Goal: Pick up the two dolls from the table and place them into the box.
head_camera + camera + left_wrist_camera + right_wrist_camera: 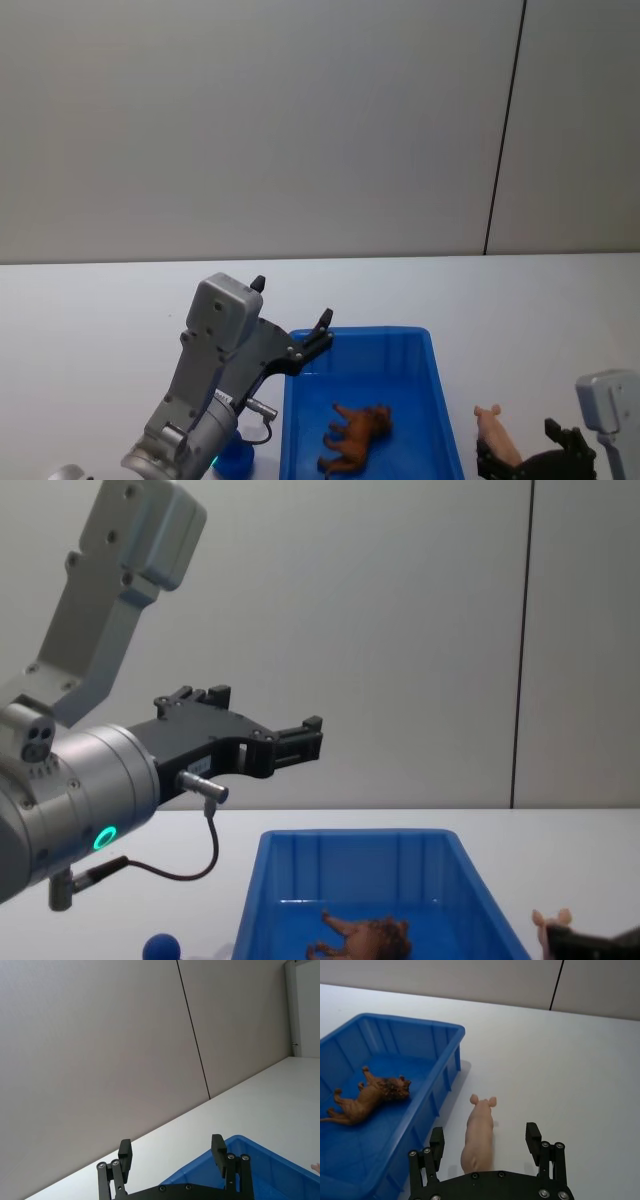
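Head view: we see the box (370, 333) on the white table (100, 320), and we place everything else relative to it. The brown four-legged doll (358, 432) lies on its side on the floor of the box, near the middle and clear of the walls. The pale pink eared doll (480, 1135) is outside the box, on the table just beside its right wall, with its head towards the far end of the box.

The right gripper (520, 455) is low on the right side of the box, at the pink doll. In the right wrist view its fingers (532, 1132) are spread wide, one on each side of the doll's rear half. A gap shows between each finger and the doll, so nothing is pinched.

The left gripper (285, 742) hangs in the air above the box's far left corner, well above the rim. Its fingers (124, 1152) are spread apart with nothing between them.

A dark blue ball is on the table just left of the box, partly hidden under the left arm.
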`<state>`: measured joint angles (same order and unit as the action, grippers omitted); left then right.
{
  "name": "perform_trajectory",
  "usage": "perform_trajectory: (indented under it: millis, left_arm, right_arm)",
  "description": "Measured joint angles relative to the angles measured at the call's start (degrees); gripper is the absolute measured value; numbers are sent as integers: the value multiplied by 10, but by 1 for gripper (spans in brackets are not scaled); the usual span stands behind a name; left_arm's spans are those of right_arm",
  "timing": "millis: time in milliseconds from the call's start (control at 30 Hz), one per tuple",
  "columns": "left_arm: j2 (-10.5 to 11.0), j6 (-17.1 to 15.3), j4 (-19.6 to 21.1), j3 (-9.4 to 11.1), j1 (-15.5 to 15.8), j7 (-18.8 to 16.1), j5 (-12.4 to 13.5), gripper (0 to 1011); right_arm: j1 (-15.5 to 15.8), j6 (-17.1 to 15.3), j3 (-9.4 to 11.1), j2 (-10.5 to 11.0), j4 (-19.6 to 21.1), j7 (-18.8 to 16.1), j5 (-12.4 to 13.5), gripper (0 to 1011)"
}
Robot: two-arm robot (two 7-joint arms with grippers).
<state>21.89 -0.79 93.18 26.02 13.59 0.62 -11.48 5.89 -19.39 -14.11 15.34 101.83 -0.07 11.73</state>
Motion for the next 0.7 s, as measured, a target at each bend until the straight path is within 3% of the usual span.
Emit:
perform_trajectory:
  millis: [267,700]
  left_arm:
    - [0,0,0,0,0,0,0,1001]
    - [0,0,0,0,0,0,0,1002]
  right_arm:
    - [0,0,0,-3,-25,-7,1,942]
    - [-16,14,-5,-17,-68,-27,-6,560]
